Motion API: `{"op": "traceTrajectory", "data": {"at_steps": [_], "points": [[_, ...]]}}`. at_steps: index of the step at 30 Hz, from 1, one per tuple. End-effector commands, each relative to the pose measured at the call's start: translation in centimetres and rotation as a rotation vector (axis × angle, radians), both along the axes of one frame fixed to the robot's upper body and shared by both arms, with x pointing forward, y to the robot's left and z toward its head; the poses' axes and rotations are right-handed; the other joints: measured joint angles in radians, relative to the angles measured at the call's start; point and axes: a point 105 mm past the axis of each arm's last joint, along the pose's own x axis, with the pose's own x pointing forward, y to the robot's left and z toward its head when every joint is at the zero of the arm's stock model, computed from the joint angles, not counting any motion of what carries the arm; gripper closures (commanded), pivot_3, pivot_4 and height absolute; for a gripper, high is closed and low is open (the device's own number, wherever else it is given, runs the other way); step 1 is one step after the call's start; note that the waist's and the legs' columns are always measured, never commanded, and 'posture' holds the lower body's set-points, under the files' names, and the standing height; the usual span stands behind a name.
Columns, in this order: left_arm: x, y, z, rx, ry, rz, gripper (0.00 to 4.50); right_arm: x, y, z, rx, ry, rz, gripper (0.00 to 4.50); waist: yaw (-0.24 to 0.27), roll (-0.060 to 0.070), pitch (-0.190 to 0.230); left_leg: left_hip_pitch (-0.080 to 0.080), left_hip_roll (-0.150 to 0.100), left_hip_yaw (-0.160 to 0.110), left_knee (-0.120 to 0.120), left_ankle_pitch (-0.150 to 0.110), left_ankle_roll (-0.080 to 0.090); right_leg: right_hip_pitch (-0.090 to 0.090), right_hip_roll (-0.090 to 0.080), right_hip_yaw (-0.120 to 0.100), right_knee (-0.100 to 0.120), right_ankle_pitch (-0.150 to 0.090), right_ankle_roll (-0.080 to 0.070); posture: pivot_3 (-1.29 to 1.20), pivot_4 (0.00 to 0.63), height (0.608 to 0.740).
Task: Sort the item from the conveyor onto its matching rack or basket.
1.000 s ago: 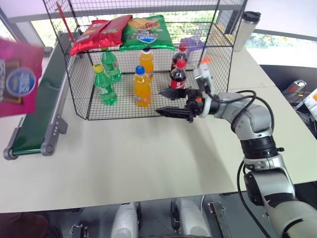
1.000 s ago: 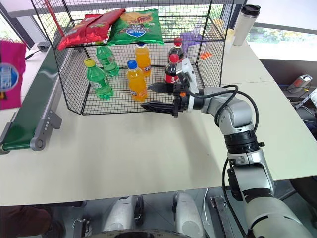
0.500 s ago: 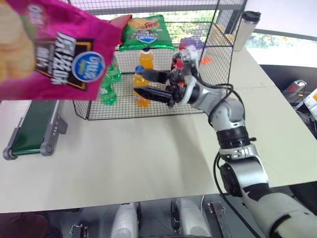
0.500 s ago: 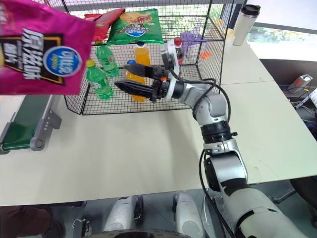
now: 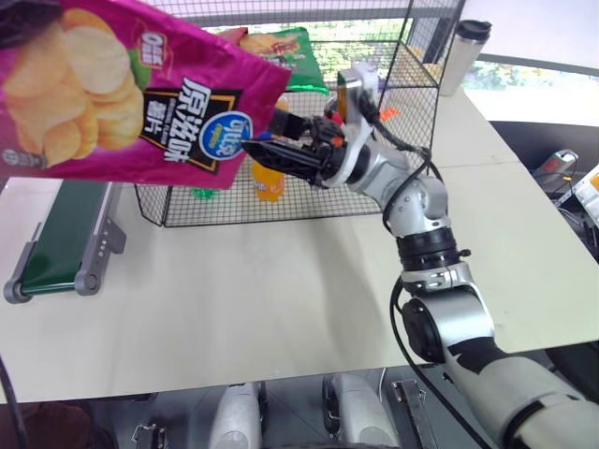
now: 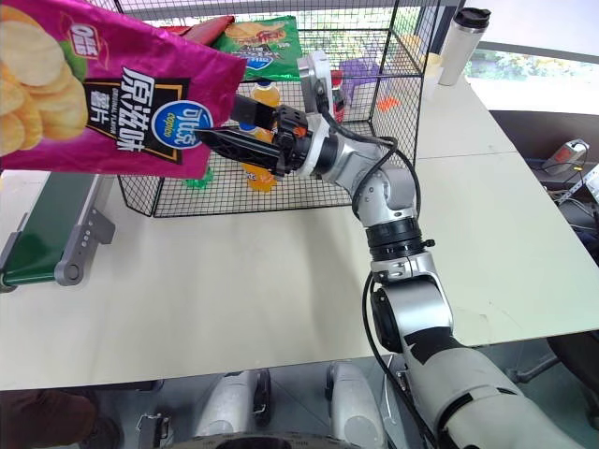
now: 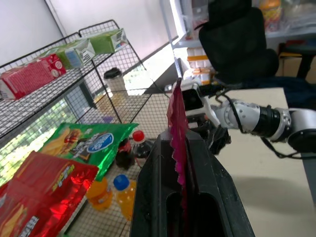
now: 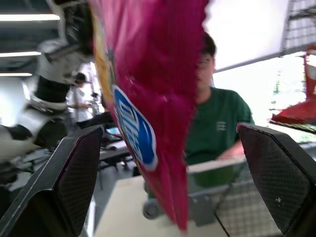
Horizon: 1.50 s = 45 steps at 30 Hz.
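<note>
pink chip bag (image 5: 140, 103) aloft, left gripper (image 7: 183, 163) clamped

I can read white Chinese characters "原滋味" and smaller "薯片" on the magenta chip bag (image 5: 131, 94), with a round blue logo beside them whose script I cannot make out for certain.

Pink chip bag (image 5: 131, 98) cut off by frame edge; hides cage (image 5: 393, 122) left side.
</note>
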Motion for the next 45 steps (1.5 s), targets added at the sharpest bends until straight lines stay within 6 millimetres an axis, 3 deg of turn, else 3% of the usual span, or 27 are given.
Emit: {"op": "traceTrajectory", "data": {"at_steps": [1, 8, 15, 20, 24, 28, 32, 35, 39, 45], "points": [[-0.1, 0.1, 0.7, 0.005, -0.038, 0.012, 4.5, -1.3, 0.8, 1.3, 0.033, -0.046, 0.044, 0.84, 0.001, 0.0, 0.0, 0.0, 0.0, 0.0, 0.0, 0.0, 0.0, 0.0, 0.0, 0.0, 0.0, 0.0, 0.0, 0.0, 0.15, 0.74], [0.8, 0.7, 0.6, -0.025, -0.045, 0.055, 4.5, -1.7, 0.8, 1.0, 0.016, -0.047, 0.047, 4.45, 0.005, -0.001, 0.0, 0.0, 0.0, 0.0, 0.001, 0.0, 0.0, 0.0, 0.0, 0.0, 0.0, 0.0, 0.0, 0.0, 0.15, 0.74], [2.1, 1.7, -1.4, -0.02, 0.033, 0.127, 4.5, -2.4, -1.5, 1.8, -0.003, -0.094, 0.0, 4.48, 0.004, -0.001, 0.0, 0.0, 0.0, -0.001, 0.001, 0.0, 0.0, 0.0, 0.0, 0.0, 0.0, 0.0, 0.0, 0.0, 0.15, 0.74], [3.7, 4.6, -3.6, -0.047, 0.065, 0.274, 2.48, -3.2, -4.1, 2.4, -0.037, -0.134, -0.114, 4.5, 0.005, -0.001, 0.0, 0.0, 0.0, -0.001, 0.001, 0.0, 0.0, 0.0, 0.0, 0.0, 0.001, 0.0, 0.0, 0.0, 0.15, 0.74], [4.2, 6.6, -5.2, -0.071, 0.094, 0.334, 2.48, -2.9, -7.0, 2.6, -0.078, -0.169, -0.31, 4.5, 0.005, -0.001, 0.0, 0.0, 0.0, -0.001, 0.001, 0.0, 0.0, 0.0, 0.0, 0.0, 0.001, 0.0, 0.0, 0.0, 0.15, 0.74], [4.7, 3.9, -9.3, -0.154, 0.213, 0.219, 2.48, -2.1, -14.2, 5.0, -0.124, -0.314, -0.816, 4.5, 0.021, 0.0, 0.0, 0.0, -0.001, 0.0, 0.001, 0.0, 0.0, 0.0, -0.002, 0.0, 0.0, 0.0, 0.0, 0.0, 0.15, 0.74], [5.4, -0.8, -10.9, -0.262, 0.228, 0.085, 2.48, -1.8, -17.9, 6.4, -0.245, -0.534, -1.175, 4.5, 0.032, -0.001, -0.001, -0.001, -0.002, 0.0, 0.004, 0.001, -0.001, 0.002, -0.003, 0.0, -0.002, 0.0, 0.0, 0.0, 0.15, 0.74], [6.3, -2.9, -11.5, -0.323, 0.214, 0.078, 2.48, -1.1, -19.3, 7.8, -0.27, -0.669, -1.355, 4.5, 0.025, -0.001, -0.001, 0.0, -0.002, 0.0, 0.005, 0.001, -0.001, 0.004, -0.003, 0.002, -0.002, 0.001, 0.002, 0.0, 0.15, 0.74], [8.2, -4.5, -11.2, -0.342, 0.107, 0.198, 2.48, 0.7, -19.1, 7.5, -0.444, -0.936, -1.452, 4.5, 0.016, -0.001, -0.001, 0.002, -0.002, 0.001, 0.005, 0.001, -0.001, 0.004, -0.001, 0.003, -0.002, 0.002, 0.003, 0.0, 0.15, 0.74], [8.7, -6.2, -11.6, -0.331, 0.004, 0.274, 2.48, 4.5, -18.1, 6.2, -0.624, -1.227, -1.496, 4.5, 0.004, -0.001, -0.001, 0.002, -0.002, 0.001, 0.004, 0.001, -0.001, 0.004, -0.001, 0.005, -0.002, 0.003, 0.004, 0.0, 0.15, 0.74]]}}
